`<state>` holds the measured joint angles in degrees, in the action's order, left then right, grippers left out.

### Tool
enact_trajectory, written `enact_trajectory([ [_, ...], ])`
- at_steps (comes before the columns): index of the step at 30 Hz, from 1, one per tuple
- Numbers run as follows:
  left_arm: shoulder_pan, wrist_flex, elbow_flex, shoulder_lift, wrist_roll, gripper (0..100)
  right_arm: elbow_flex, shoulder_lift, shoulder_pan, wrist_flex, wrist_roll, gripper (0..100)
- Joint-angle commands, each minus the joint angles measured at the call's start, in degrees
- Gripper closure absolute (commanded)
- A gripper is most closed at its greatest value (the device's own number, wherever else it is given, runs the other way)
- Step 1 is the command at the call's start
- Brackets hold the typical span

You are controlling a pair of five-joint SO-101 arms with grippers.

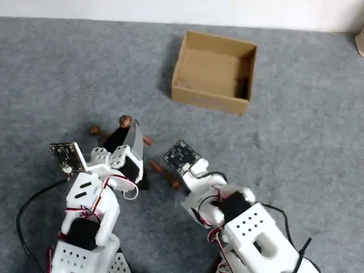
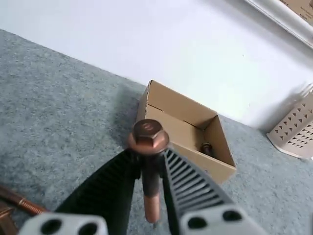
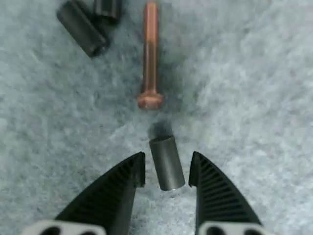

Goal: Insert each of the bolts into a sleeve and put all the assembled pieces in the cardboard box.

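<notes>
Left hand (image 2: 149, 157) gripping bolt (image 2: 148, 138); piece (image 2: 206, 147) in box (image 2: 182, 111)

Soft, even light falls from above on the grey felt-covered desk (image 1: 307, 148), bright and without hard-edged shadows. In the high view the open brown cardboard box (image 1: 213, 71) throws a faint dark band onto the felt along its left side, and its inner right corner sits deep in shade. A denser shadow pools under the white plastic left arm (image 1: 91, 193). In the left wrist view the upright copper-coloured hex-head bolt (image 2: 149, 147) carries a mild sheen on its head, against the grey felt and the cardboard box. In the right wrist view the short dark metal sleeve (image 3: 166, 161) drops a small dark patch just past its far end. The lying copper-coloured bolt (image 3: 150, 54) shows a pale streak down its shank.
</notes>
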<state>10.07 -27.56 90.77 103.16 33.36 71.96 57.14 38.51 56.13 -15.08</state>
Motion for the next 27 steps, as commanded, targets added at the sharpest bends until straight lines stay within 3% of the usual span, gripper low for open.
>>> enact_trajectory([
  [1,-0.4,1.5,-0.7,0.3,0.4,100,1.7,-0.2,0.4,-2.2,-0.8,86.0],
  [27,-0.2,1.5,-0.7,0.3,0.4,100,13.0,-0.2,0.4,-12.9,-1.0,86.0],
])
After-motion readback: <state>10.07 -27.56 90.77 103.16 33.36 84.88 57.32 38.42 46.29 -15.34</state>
